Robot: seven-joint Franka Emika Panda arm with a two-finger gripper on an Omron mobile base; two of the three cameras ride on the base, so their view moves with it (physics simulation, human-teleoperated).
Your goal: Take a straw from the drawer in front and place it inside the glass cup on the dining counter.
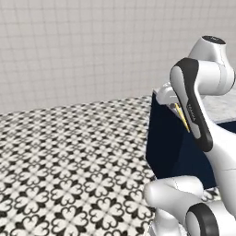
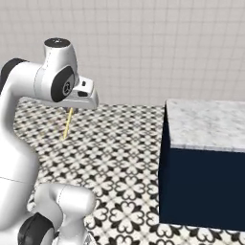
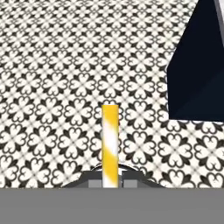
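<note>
Where the hand view looks down on black-and-white patterned floor tiles (image 3: 57,87), a yellow-and-white striped straw (image 3: 110,144) rising from bottom centre, pinched between the two dark fingertips of the gripper (image 3: 110,180), closed on it. In the right base view, same straw (image 2: 68,124) hanging slanted below the hand (image 2: 81,98) at upper left, over the floor. To the right, the marble-topped dining counter (image 2: 210,125) on its navy base, well apart from the straw. In the left base view, straw (image 1: 182,117) glimpsed behind the bent white arm (image 1: 196,106) at right.
</note>
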